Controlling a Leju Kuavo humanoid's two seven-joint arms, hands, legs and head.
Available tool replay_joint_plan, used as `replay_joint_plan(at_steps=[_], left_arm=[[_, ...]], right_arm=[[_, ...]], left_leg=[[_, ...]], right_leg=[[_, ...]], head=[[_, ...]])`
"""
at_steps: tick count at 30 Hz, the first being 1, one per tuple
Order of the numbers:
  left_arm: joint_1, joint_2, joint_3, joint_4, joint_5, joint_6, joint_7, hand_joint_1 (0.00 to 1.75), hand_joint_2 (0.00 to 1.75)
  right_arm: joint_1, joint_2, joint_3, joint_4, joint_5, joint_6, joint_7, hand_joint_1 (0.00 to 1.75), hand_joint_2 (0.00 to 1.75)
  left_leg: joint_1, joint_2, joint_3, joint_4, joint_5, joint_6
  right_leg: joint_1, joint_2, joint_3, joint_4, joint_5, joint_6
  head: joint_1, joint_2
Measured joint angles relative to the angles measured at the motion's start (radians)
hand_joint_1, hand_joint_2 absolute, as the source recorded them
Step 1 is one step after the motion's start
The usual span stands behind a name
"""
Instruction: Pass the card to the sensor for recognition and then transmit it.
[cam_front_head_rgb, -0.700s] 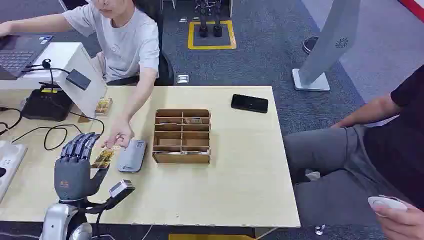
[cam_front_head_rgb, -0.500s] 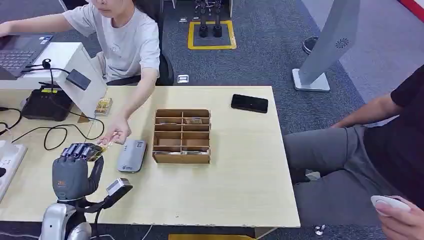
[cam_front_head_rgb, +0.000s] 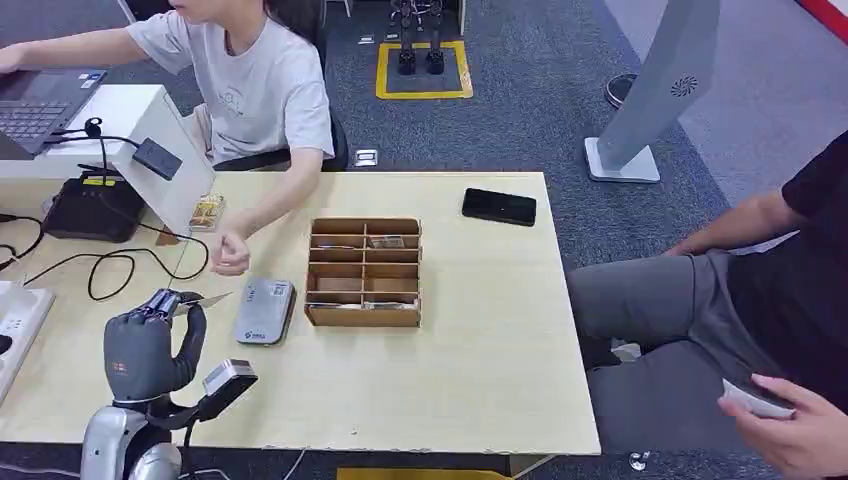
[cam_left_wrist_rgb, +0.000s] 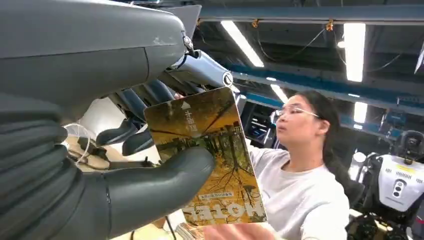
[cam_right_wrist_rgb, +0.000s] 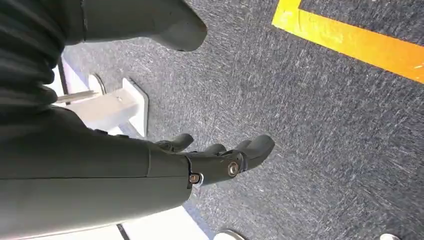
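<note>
- The card is in my left robot hand, pinched between the thick thumb and the darker fingers; its face is yellow and brown with a tree scene and printed letters along one edge.
- From my head I see the card edge-on as a thin pale sliver sticking out of the top of that hand toward the card reader.
- That hand is raised over the near left part of the surface, with the card held in the air and touching nothing on the surface.
- The grey card reader lies flat just beside the card's tip, between my hand and the wooden box.
- The wooden box, split into compartments, sits at the middle of the surface, right next to the reader; something small lies in one of its far compartments.
- A person's hand hovers near the far side of the reader, apart from the card.
- A black phone lies near the far right corner, well apart from the box.
- Black cables loop across the left side.
- My right robot hand hangs over grey carpet, fingers apart and holding nothing.
</note>
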Motion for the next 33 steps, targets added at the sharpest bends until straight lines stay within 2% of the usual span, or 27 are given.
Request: replay_joint_plan(at_steps=[3, 7, 10, 14, 16, 26, 29, 33], left_arm=[[-0.001, -0.014, 0.0, -0.001, 0.111, -0.098, 0.006, 1.75, 1.75], [-0.013, -0.05, 0.0, -0.001, 0.238, -0.257, 0.071, 1.75, 1.75], [-0.036, -0.088, 0.001, 0.009, 0.311, -0.306, 0.131, 1.75, 1.75], [-0.099, -0.14, 0.018, 0.078, 0.388, -0.3, 0.184, 1.75, 1.75], [-0.125, -0.157, 0.023, 0.113, 0.421, -0.3, 0.189, 1.75, 1.75], [-0.171, -0.188, 0.033, 0.192, 0.444, -0.297, 0.189, 1.75, 1.75], [-0.182, -0.193, 0.037, 0.206, 0.467, -0.263, 0.19, 1.75, 1.75], [-0.238, -0.198, 0.052, 0.282, 0.487, -0.182, 0.177, 1.75, 1.75]], right_arm=[[0.0, 0.002, -0.002, 0.0, -0.003, -0.006, -0.004, 0.0, 1.75], [0.004, 0.003, -0.006, 0.0, -0.008, -0.018, -0.006, 0.0, 1.75], [0.007, 0.003, -0.012, 0.0, -0.005, -0.021, -0.001, 0.0, 1.75], [0.006, 0.007, -0.012, 0.0, 0.007, -0.024, 0.015, 0.0, 1.75], [0.006, 0.008, -0.012, 0.0, 0.008, -0.027, 0.015, 0.0, 1.75], [0.007, 0.011, -0.02, 0.0, 0.009, -0.029, 0.015, 0.0, 1.75], [0.007, 0.012, -0.021, 0.0, 0.018, -0.03, 0.015, 0.0, 1.75], [0.002, 0.013, -0.021, 0.0, 0.039, -0.025, 0.029, 0.0, 1.75]], left_leg=[[0.0, 0.0, 0.0, 0.0, 0.0, 0.0], [0.0, 0.0, 0.0, 0.0, 0.0, 0.0], [0.0, 0.0, 0.0, 0.0, 0.0, 0.0], [0.0, -0.001, 0.0, 0.0, 0.0, 0.0], [0.0, 0.0, 0.0, 0.0, 0.0, 0.0], [0.0, 0.0, 0.0, 0.0, 0.0, 0.0], [0.0, 0.0, -0.001, 0.0, 0.0, 0.0], [0.0, -0.001, -0.001, 0.0, 0.001, 0.0]], right_leg=[[0.0, 0.0, 0.0, 0.0, 0.0, 0.0], [0.0, 0.0, 0.0, 0.0, 0.0, 0.0], [0.0, 0.0, 0.0, 0.0, 0.0, 0.0], [0.0, 0.0, 0.0, 0.0, 0.0, 0.0], [0.0, 0.0, 0.0, 0.0, 0.0, 0.0], [0.0, 0.0, 0.0, 0.0, 0.0, 0.0], [0.0, 0.0, 0.0, 0.0, 0.0, 0.0], [0.0, 0.0, 0.001, 0.0, 0.001, 0.0]], head=[[0.0, 0.0], [0.0, 0.0], [0.0, 0.0], [0.0, 0.0], [0.0, 0.0], [0.0, 0.0], [0.0, 0.0], [0.0, 0.0]])
